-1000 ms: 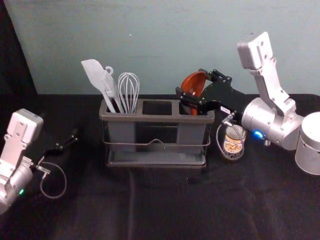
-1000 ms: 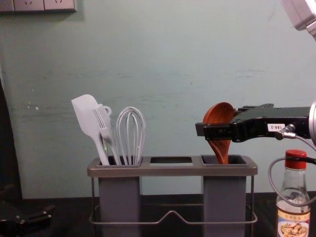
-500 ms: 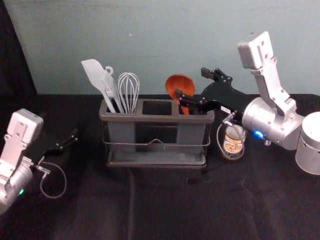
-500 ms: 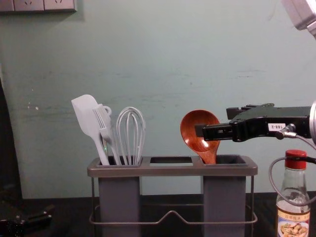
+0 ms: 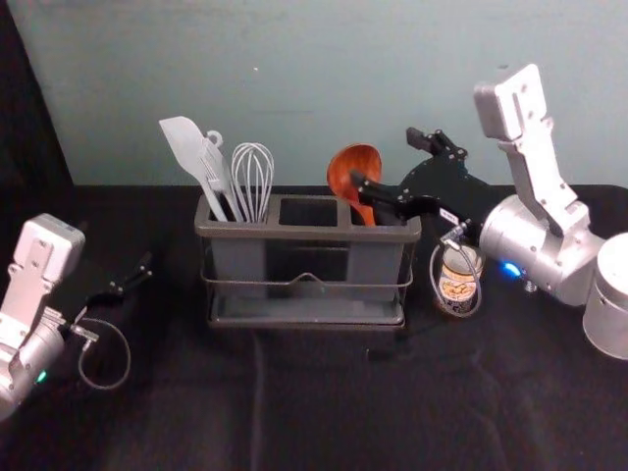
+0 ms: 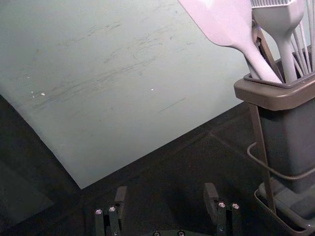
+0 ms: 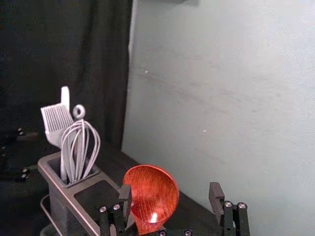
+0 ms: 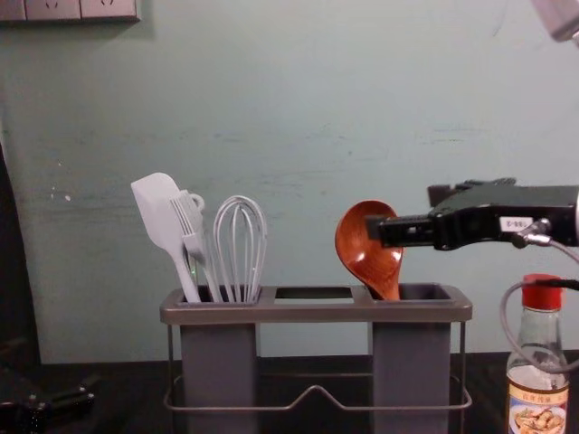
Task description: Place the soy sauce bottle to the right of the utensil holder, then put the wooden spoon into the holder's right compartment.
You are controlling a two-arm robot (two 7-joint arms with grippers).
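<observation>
Before the wall (image 5: 324, 78), right pincer (image 5: 387, 160) level, perhaps against the wooden spoon (image 5: 351, 163), left pincer (image 5: 132, 275) low, both spread.

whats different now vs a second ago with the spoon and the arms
The right tool has opened and let go of the wooden spoon, then eased slightly to the robot's right. The spoon's bowl has tipped to the robot's left, its handle in the holder's right compartment. The soy sauce bottle, utensil holder, white spatula and left tool stayed put.
</observation>
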